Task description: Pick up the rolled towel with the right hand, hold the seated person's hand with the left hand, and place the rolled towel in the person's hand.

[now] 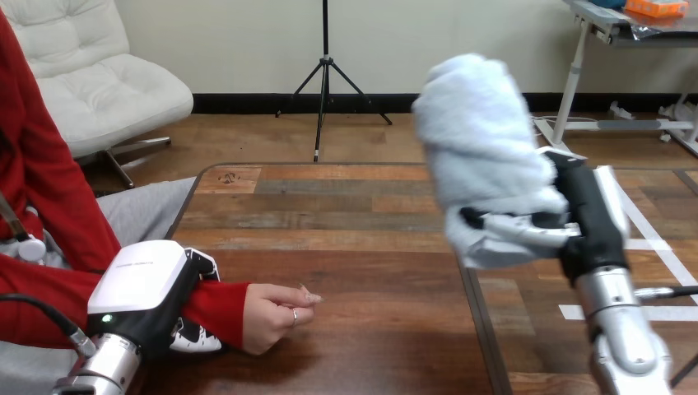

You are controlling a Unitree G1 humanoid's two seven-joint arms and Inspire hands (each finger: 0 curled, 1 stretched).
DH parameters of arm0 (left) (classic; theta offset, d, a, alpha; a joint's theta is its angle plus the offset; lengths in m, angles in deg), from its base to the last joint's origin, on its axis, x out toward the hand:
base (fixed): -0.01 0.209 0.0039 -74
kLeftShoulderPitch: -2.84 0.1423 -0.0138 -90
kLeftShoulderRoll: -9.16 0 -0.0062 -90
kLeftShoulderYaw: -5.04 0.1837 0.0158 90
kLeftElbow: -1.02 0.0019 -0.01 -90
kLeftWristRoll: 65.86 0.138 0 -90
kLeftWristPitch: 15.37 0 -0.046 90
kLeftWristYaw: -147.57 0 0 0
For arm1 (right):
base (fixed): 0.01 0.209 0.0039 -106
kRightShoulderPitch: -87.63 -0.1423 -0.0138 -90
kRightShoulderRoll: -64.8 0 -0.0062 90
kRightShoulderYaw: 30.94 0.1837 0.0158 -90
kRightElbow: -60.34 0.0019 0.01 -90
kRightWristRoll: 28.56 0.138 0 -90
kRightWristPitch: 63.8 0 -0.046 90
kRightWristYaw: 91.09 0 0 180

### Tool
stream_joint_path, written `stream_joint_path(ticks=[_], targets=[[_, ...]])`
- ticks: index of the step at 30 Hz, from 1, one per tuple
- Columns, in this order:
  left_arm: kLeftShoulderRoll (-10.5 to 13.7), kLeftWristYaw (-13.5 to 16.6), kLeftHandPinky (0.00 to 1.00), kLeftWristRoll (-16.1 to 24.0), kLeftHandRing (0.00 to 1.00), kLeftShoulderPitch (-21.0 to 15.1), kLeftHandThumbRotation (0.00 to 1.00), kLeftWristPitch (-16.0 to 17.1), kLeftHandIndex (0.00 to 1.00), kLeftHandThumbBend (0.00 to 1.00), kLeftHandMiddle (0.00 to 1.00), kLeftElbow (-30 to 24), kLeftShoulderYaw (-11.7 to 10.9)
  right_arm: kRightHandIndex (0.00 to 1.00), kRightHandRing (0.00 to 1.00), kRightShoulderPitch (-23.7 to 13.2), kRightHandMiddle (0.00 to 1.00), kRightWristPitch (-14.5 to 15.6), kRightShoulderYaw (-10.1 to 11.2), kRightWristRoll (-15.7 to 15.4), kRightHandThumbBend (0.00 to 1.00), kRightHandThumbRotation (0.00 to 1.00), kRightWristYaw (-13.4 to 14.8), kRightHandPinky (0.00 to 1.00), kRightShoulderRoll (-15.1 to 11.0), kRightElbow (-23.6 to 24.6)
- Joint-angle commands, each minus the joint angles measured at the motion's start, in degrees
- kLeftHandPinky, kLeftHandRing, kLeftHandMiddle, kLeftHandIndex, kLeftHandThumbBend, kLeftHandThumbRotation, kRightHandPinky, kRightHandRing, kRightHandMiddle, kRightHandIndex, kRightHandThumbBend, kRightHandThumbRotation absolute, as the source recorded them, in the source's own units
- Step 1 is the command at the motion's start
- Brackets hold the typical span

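Rolled towel (481, 132): upright, clamped in raised right hand (527, 230). Person's hand (276, 317): down-left of it on worktop (370, 239), wrist clasped by left hand (148, 284).

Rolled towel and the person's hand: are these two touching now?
Apart. The head view shows the rolled towel raised in the right hand, and the person's hand lying on the table far to its left, bare wood between them.
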State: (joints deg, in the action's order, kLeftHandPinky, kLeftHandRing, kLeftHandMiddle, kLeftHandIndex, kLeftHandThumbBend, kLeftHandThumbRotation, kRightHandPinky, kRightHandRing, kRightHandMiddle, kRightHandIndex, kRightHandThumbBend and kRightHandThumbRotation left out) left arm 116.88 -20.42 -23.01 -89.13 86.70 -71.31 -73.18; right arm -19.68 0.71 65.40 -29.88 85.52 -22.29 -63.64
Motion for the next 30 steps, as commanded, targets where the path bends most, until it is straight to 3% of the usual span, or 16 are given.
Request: stream_joint_path(ticks=[1, 23, 30], targets=[[0.7, 3.3, 0.25, -2.2, 0.29, -4.9, 0.00, 3.1, 0.35, 0.75, 0.35, -7.4, -3.8, 0.41, 0.37, -2.8, 0.41, -1.3, -0.6, -0.6, 0.84, 0.00, 1.6, 0.33, 1.2, 3.0], [0.3, 1.0, 0.24, -4.2, 0.29, -6.0, 0.00, 1.8, 0.36, 0.79, 0.35, -13.5, -6.7, 0.41, 0.37, -3.4, 0.41, -1.7, -2.9, -3.0, 0.82, 0.00, 3.0, 0.32, 4.4, 2.7], [0.2, 1.2, 0.25, -4.7, 0.29, -6.9, 0.00, 3.3, 0.36, 0.79, 0.35, -13.6, -7.1, 0.41, 0.36, -3.5, 0.40, -1.9, -3.7, -3.4, 0.82, 0.00, 3.3, 0.31, 5.4, 2.3]])
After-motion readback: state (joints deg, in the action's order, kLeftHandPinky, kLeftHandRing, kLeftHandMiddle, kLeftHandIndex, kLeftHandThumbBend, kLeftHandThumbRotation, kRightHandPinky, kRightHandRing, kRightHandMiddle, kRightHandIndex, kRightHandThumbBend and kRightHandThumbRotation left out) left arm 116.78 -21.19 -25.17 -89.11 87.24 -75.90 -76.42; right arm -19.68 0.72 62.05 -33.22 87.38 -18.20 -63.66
